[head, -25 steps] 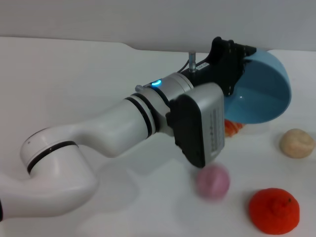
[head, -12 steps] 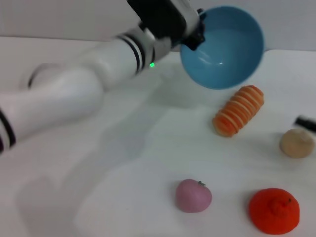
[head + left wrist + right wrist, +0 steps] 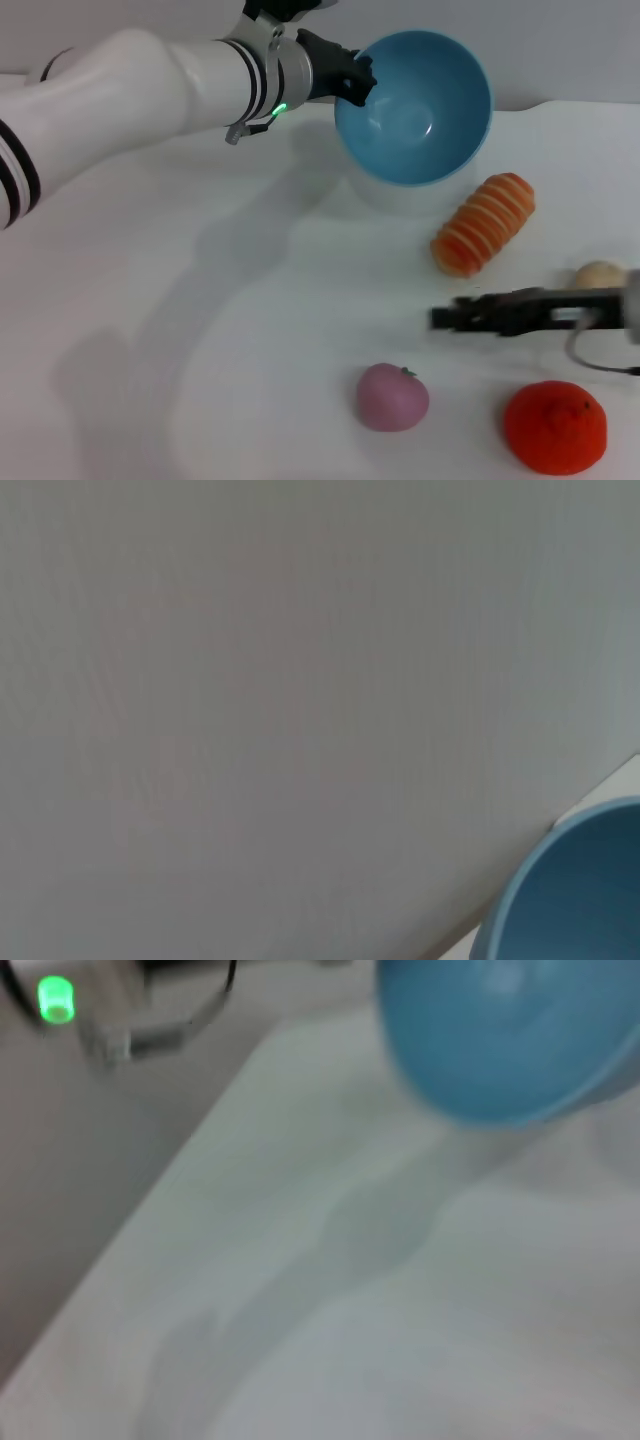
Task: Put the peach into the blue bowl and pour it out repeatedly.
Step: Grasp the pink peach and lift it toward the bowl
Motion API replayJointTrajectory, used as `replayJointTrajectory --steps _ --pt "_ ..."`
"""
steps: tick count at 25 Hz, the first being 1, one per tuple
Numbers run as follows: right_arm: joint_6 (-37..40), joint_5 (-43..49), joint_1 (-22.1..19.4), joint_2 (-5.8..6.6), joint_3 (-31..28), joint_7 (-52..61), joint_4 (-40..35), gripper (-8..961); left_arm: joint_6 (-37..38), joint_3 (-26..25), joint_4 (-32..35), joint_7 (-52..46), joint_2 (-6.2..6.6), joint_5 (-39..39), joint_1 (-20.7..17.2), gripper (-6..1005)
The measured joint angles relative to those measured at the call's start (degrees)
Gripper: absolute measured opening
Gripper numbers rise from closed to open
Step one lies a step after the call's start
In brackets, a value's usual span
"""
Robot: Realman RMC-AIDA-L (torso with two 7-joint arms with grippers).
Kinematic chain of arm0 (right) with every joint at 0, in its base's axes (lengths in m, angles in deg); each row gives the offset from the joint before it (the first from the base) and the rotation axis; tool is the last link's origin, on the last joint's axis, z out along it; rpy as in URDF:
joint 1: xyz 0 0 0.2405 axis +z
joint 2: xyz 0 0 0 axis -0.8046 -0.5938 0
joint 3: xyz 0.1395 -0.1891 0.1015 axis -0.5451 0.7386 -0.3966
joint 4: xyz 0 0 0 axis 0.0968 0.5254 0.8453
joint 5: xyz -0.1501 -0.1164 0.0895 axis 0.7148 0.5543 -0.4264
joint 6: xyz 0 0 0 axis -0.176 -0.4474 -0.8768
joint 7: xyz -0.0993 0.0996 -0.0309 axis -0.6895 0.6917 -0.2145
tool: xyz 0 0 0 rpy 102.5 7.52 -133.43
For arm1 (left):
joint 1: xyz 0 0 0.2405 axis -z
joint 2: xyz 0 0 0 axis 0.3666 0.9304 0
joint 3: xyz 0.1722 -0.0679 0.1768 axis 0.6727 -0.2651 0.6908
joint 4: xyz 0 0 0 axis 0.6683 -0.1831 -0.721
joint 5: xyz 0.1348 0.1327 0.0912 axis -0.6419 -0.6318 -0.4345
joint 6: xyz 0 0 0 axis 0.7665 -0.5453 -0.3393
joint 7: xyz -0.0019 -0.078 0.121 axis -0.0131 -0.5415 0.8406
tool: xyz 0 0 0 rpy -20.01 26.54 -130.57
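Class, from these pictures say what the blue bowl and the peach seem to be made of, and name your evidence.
Blue bowl: probably hard plastic, smooth and glossy, with light glints inside.
Peach: matte, evenly coloured pink toy, perhaps soft plastic or foam; the pictures cannot settle which.

Open worktop (image 3: 200, 330) across the left and middle, free for passage. Crowded on the right: striped orange piece (image 3: 484, 223), beige lump (image 3: 598, 275), orange-red fruit (image 3: 554, 427) and peach (image 3: 393, 397), with right gripper (image 3: 440, 318) reaching in between them. Blue bowl (image 3: 415, 105) held aloft at the rear by left gripper (image 3: 350, 78).
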Motion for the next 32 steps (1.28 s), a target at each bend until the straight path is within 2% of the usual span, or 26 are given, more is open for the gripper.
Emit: replayJointTrajectory --steps 4,6,12,18,26,32 --pt "-4.0 0.1 5.7 -0.26 7.3 1.8 6.0 647 0.0 0.1 0.0 0.0 0.0 0.0 -0.2 -1" --pt "-4.9 0.0 7.3 -0.42 9.8 2.0 7.5 647 0.0 0.1 -0.1 0.0 -0.03 0.0 -0.3 -1" --pt "-5.9 -0.2 9.6 -0.92 13.3 3.3 10.3 646 -0.3 0.2 -0.1 0.1 -0.11 0.1 -0.5 -1" --pt "-7.3 -0.3 10.6 -1.23 14.4 3.0 12.9 646 -1.1 0.7 -0.1 0.2 -0.29 0.2 -0.6 -2" --pt "-7.4 -0.3 10.6 -1.29 16.1 2.8 12.9 577 -1.4 1.3 -0.2 0.0 -0.36 0.2 -0.8 -2" --pt "-7.5 -0.6 10.6 -1.3 16.2 1.8 12.7 356 -1.4 1.5 -0.2 0.0 -0.37 0.3 -0.8 -1"
